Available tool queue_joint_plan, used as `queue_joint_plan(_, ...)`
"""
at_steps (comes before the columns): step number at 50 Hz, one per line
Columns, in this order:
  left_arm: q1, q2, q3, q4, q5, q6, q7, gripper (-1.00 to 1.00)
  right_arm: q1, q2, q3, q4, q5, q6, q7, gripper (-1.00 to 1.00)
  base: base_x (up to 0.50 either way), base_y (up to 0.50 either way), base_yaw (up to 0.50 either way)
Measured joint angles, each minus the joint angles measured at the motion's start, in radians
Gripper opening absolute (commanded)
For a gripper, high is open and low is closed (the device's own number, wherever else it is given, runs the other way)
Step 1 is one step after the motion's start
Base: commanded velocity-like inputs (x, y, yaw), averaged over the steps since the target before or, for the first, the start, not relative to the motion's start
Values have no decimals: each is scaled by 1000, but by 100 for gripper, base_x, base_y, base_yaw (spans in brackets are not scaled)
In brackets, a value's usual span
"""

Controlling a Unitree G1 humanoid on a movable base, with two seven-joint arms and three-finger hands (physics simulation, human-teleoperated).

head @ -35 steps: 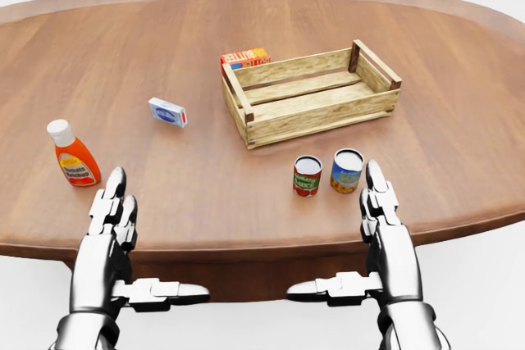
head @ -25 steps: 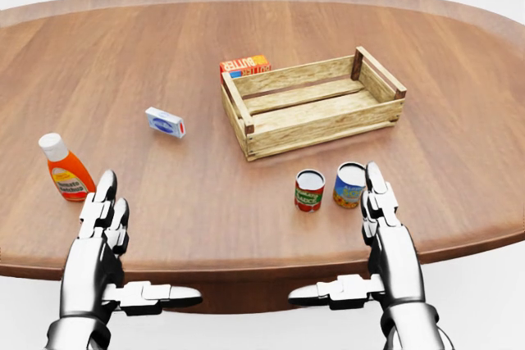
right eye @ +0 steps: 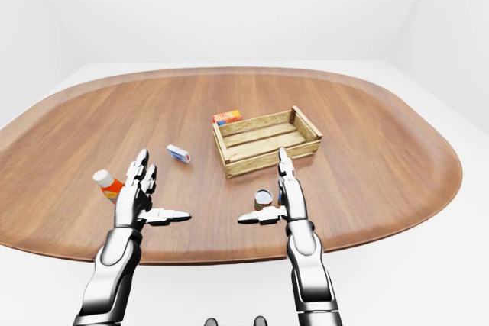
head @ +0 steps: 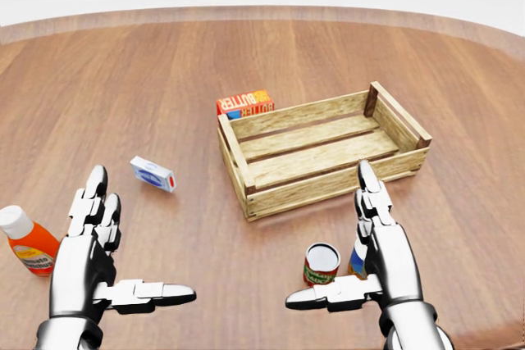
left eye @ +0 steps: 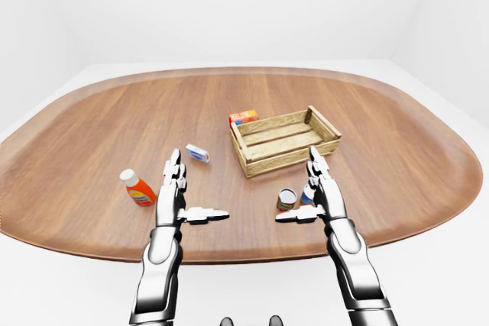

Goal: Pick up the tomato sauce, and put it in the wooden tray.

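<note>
Red-labelled, the tomato sauce [head: 321,265] can stands upright near the tabletop [head: 164,79] bottom edge, just left of the right hand [head: 380,261], nearer than the left hand [head: 90,256]; both hands' fingers spread empty, wooden tray [head: 320,152] beyond

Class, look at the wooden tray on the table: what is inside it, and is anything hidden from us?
The wooden tray holds nothing: only its bare slatted floor shows. A red butter box lies outside its upper-left corner, partly covered by the tray's wall.
</note>
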Motion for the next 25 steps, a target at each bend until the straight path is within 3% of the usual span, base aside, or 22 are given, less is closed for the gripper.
queue_joint_plan(25, -1, -1, 1, -25, 3, 9, -3, 100, -6, 0, 2, 16, 4, -9, 19, 100, 50, 0, 0)
